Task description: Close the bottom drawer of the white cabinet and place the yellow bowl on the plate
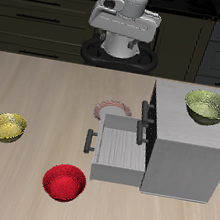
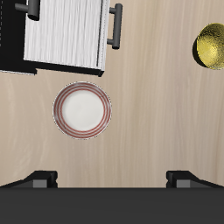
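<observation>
The white cabinet (image 1: 189, 146) stands on the table. Its bottom drawer (image 1: 121, 151) is pulled out toward the table's middle, dark bar handle (image 1: 90, 141) at its end. The drawer (image 2: 66, 35) also shows in the wrist view. The plate (image 1: 110, 109) lies just behind the open drawer, and the wrist view looks straight down on it (image 2: 82, 110). The yellow bowl (image 1: 8, 126) sits far from the cabinet near the opposite table edge; part of it (image 2: 210, 45) shows in the wrist view. My gripper (image 1: 121, 43) hangs high near the robot base, open and empty (image 2: 114, 179), fingertips (image 2: 39, 179) wide apart.
An olive-green-yellow bowl (image 1: 207, 106) sits on top of the cabinet. A red bowl (image 1: 64, 183) lies near the table's front edge, beside the open drawer's handle end. The drawer above the bottom one is shut, its handle (image 1: 144, 118) facing the plate.
</observation>
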Robot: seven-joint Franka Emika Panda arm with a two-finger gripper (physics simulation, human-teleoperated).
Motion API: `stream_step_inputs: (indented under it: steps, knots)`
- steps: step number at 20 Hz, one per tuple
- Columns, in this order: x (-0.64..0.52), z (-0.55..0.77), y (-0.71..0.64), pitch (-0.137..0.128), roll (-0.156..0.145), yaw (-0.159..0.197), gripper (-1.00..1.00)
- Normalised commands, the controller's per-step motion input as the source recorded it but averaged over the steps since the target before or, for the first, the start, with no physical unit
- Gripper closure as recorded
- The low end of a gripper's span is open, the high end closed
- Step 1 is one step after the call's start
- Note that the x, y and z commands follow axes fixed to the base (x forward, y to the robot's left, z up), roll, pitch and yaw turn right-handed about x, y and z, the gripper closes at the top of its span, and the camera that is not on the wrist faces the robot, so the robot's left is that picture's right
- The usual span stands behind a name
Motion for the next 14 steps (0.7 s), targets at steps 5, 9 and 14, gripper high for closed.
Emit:
stream_step_inputs:
  steps: [5,9,14]
  knots:
    - [0.01,0.09,-0.30,0.014,0.001,-0.041,-1.00]
    - [-0.03,0.09,-0.19,-0.012,0.030,-0.016,-1.00]
    - [-0.15,0.18,-0.44,-0.037,-0.015,-0.008,-1.00]
